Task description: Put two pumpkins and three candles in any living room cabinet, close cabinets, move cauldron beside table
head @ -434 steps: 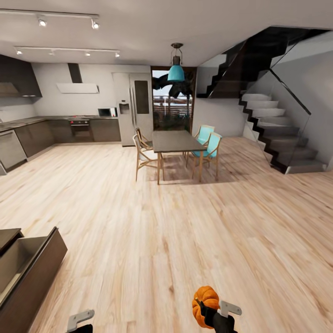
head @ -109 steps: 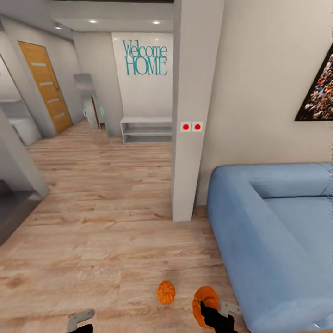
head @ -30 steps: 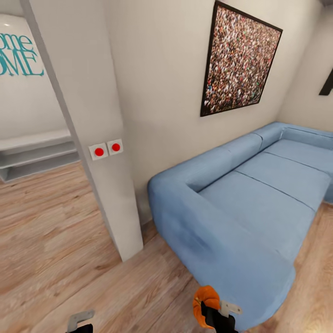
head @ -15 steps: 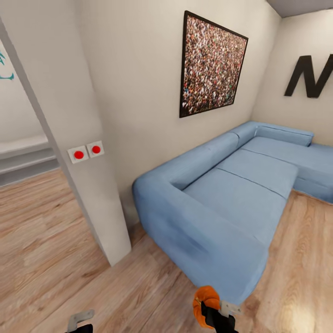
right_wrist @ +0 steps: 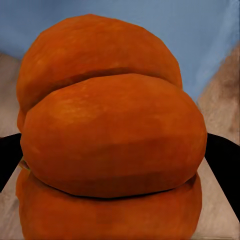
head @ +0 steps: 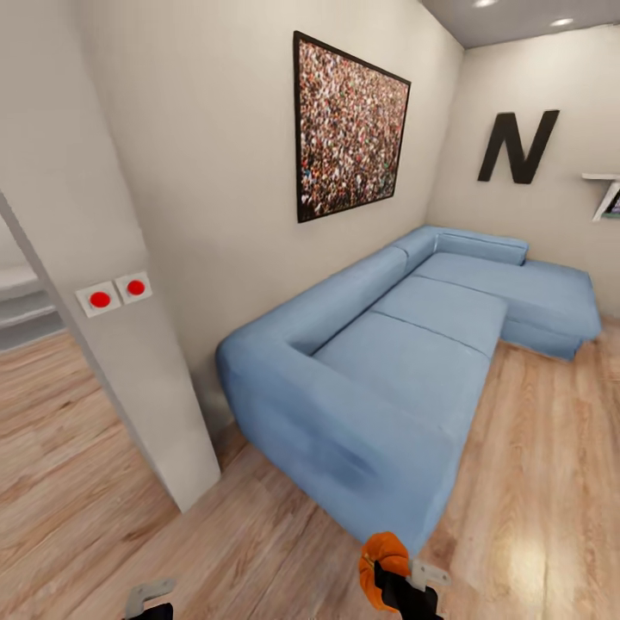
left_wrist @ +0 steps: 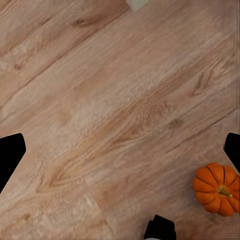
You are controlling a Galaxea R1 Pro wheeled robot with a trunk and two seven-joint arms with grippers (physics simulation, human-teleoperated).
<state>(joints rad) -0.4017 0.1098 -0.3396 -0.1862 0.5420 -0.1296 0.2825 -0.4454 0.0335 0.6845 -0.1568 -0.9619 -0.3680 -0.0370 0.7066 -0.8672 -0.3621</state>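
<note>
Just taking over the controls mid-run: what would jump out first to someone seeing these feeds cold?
The big blue sectional sofa along the wall, under a framed crowd picture, with a black letter N on the far wall. Low in the head view, the right end effector is shut on an orange pumpkin. In the left wrist view a second pumpkin sits on the wood floor.
</note>
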